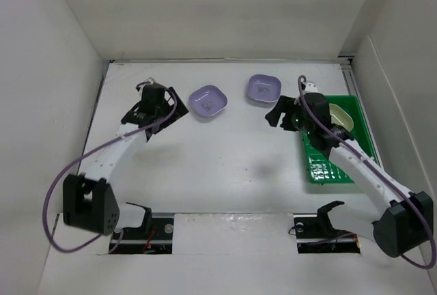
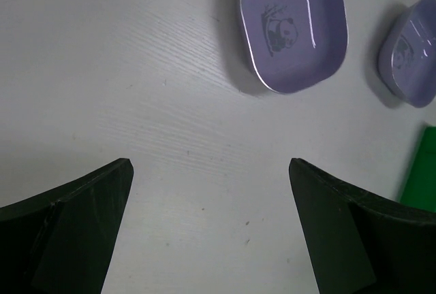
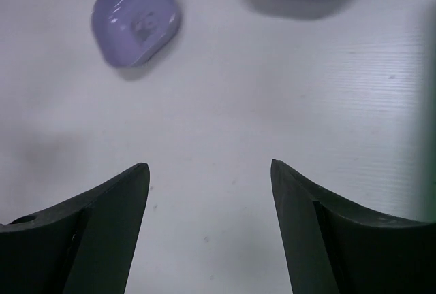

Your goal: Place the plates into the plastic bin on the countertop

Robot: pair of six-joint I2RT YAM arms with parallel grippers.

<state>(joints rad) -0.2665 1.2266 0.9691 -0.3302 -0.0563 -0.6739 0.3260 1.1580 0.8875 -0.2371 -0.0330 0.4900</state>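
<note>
- At 12 o'clock on the counter (image 1: 225, 172), a lavender dish (image 1: 208, 102) sits near a second lavender dish (image 1: 263, 89).
- At 3 o'clock, the green bin (image 1: 328, 171) holds a cream dish (image 1: 341, 116).
- Left fingers (image 2: 75, 233) and right fingers (image 3: 82, 233) are both released and empty.

Plain white walls (image 1: 212, 8) on three sides; soft even light.

No readable text; one lavender dish (image 2: 312, 52) bears a panda drawing (image 2: 281, 32).
</note>
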